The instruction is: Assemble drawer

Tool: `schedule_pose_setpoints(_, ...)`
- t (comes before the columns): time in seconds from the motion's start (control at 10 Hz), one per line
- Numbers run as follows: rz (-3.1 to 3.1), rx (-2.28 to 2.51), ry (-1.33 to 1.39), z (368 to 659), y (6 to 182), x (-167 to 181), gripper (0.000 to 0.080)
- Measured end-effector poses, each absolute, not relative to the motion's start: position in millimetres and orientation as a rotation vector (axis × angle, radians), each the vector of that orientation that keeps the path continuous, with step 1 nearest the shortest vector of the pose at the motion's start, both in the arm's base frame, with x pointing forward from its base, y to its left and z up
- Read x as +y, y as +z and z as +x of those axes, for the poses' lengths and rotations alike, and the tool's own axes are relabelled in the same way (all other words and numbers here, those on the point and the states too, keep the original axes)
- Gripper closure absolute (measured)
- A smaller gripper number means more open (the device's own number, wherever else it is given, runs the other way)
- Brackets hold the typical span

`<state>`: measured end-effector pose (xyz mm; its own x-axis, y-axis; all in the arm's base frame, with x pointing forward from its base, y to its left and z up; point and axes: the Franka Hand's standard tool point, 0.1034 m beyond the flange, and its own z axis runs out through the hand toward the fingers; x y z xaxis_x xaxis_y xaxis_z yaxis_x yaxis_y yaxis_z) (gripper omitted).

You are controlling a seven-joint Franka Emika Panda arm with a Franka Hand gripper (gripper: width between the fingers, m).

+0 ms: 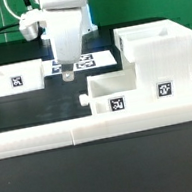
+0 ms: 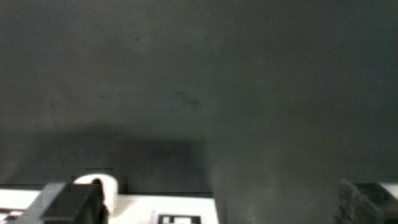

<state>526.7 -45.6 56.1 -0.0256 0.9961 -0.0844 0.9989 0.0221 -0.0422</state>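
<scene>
- Three white drawer parts in view: the housing [image 1: 158, 55], a knobbed tray [image 1: 112, 93] and a second tray [image 1: 15, 79].
- The knobbed tray sits hard against the housing on the exterior view's left, apparently touching it. Its knob [image 1: 85, 103] points away from the housing.
- The second tray is well apart from the housing, far over on the exterior view's left, past the gripper.
- Handling, my read: stiff, light, hollow plastic with smooth walls, so it's likely slippery and will skid on the table [image 1: 25, 108] if nudged.
- Best hold is probably a pinch across one thin tray wall from above. The knob looks too small to trust, and the housing is likely too wide to span.
- The gripper [image 1: 68, 72] hangs low between the second tray and the housing, over bare table in front of the marker board [image 1: 93, 58], holding nothing.
- In the wrist view the fingers [image 2: 71, 205] are spread wide, with only dark table and an edge of the knobbed tray between them.
- The border rail [image 1: 51, 140] runs along the near side of the housing and touches its base.
</scene>
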Motion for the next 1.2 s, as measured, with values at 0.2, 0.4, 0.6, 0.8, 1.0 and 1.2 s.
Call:
schedule_pose_setpoints(0.2,2.225,2.284,-0.075,525.2,36.7,-55.2,0.015)
schedule_pose_setpoints(0.4,2.269,2.319,-0.002,528.6,25.2,-56.1,0.015)
schedule_pose_setpoints(0.6,2.321,2.331,0.054,528.9,20.3,-52.2,0.015)
schedule_pose_setpoints(0.8,2.388,2.3,0.08,528.8,17.0,-43.5,0.015)
schedule_pose_setpoints(1.0,2.429,2.256,0.077,532.4,18.8,-30.8,0.015)
schedule_pose_setpoints(1.2,2.489,2.181,0.074,537.5,21.1,-27.3,0.015)
